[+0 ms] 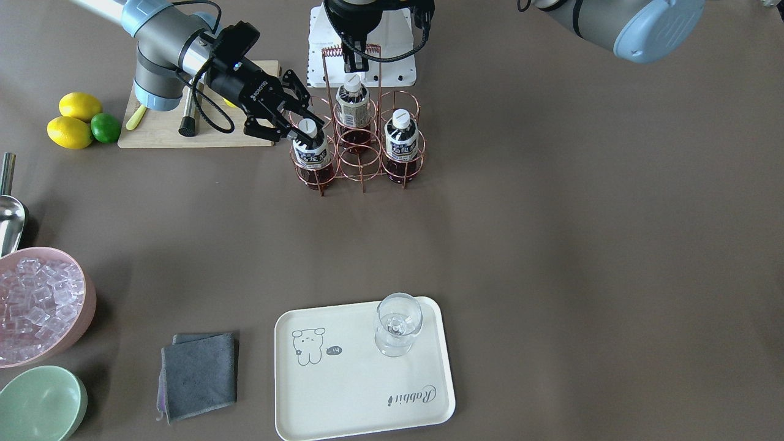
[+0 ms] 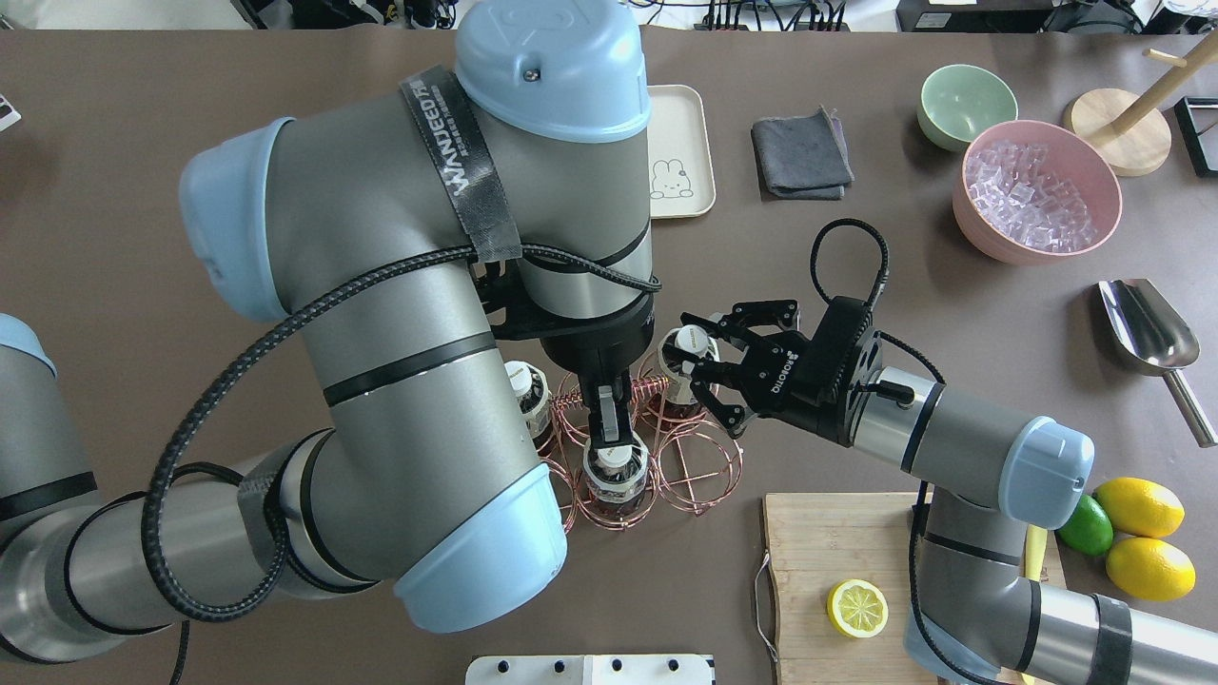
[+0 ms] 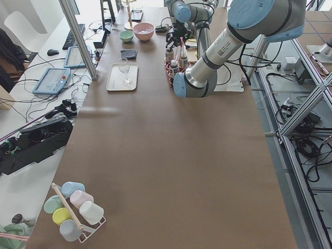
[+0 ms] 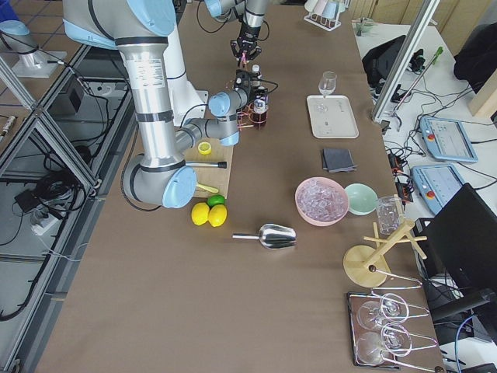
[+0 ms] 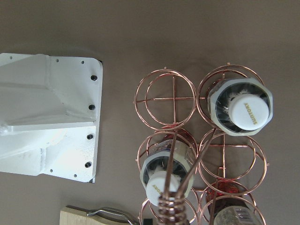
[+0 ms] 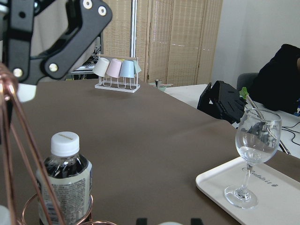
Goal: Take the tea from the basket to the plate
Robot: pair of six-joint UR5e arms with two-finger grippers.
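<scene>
**Right gripper grips tea in basket**

The right gripper [image 1: 305, 127] is closed on the tea, with one finger on either side of the white cap of the tea [image 1: 311, 154]. That bottle stands upright in the basket [image 1: 359, 149], in the corner ring on the robot's right, operators' side. The basket sits mid-table near the robot-side edge. The plate [image 1: 355, 392] is well apart, by the operators' edge, with a wine glass [image 1: 398, 324] standing on it. The left gripper [image 1: 355, 66] comes straight down with its fingers pinched together at the handle's top bar. It looks clamped there, steadying the basket. Two other bottles [image 1: 353, 104] [image 1: 401, 138] fill other rings.

Risks:
- A grip this high, at the cap, could slip or let the bottle swing.
- The bottle may drag on the ring wire and tilt the basket if the left hold is loose.
- The grippers are near each other, so the lift could clip the handle or the left gripper.
- On the plate, the glass could get knocked.

Hard to see:
- The overhead view has the left arm covering most of the basket and plate.
- The left wrist view shows no fingers.
- The side views are too small.
</scene>
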